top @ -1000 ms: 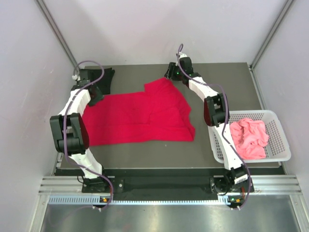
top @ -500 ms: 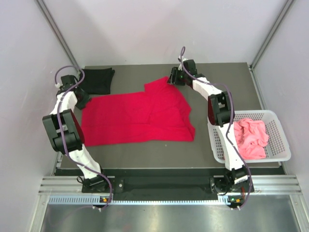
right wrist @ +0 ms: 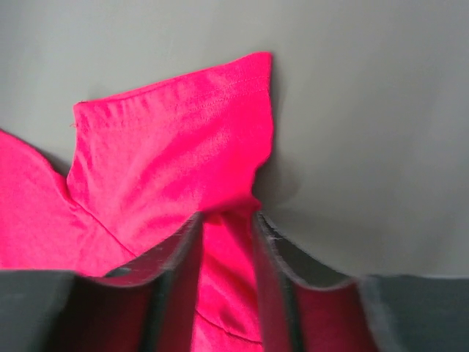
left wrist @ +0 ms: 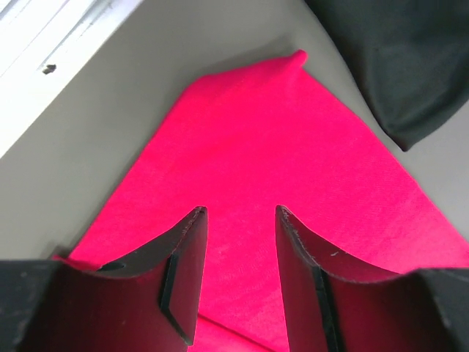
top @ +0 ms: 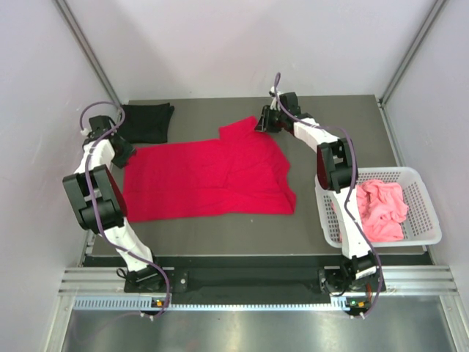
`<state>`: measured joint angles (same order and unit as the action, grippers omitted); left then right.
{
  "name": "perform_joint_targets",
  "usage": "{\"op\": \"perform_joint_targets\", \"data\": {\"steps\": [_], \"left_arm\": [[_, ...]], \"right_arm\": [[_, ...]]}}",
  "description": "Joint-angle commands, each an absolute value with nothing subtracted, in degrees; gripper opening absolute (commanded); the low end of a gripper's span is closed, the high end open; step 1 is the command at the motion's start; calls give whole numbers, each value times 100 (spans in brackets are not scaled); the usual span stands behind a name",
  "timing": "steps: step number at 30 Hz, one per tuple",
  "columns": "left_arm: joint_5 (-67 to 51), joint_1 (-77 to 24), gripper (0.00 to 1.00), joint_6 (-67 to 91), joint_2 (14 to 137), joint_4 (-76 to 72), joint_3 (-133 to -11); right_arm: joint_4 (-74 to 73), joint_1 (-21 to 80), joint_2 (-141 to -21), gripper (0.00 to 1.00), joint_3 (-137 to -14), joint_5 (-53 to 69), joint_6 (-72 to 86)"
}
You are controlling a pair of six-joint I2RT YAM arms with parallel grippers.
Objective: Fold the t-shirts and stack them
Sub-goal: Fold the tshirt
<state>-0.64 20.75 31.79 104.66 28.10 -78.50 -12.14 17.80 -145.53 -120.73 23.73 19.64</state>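
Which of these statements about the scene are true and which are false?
1. The pink shirt lies in the basket. True.
2. The black shirt lies on top of the red shirt. False: it lies beside it, at the far left corner of the table.
3. The red shirt is spread out on the table. True.
4. The left gripper hangs over the basket. False: it is over the red shirt's far left corner.
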Motion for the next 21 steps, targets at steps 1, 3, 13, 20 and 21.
{"op": "perform_joint_targets", "data": {"steps": [1,3,13,20,21], "left_arm": [[-97,2145,47,3129,10538,2698,-8006],[-79,2153,47,3085,10617,2768,-8121],[193,2171,47,2848,10916,2944,-8534],[228,2188,47,2883,10995,2971,-8517],[246,2188,46,2892,11013,2971,-8517]], "right_arm": [[-1116,1749,-14467,30,-12190,2435,1986],[-1116,1749,-14510,25,-12278,2382,1995],[-1152,1644,-14511,0,-12542,2320,1995],[-1108,1626,-14055,0,-12305,2259,1969],[-1081,1600,-13993,0,-12157,2250,1960]]}}
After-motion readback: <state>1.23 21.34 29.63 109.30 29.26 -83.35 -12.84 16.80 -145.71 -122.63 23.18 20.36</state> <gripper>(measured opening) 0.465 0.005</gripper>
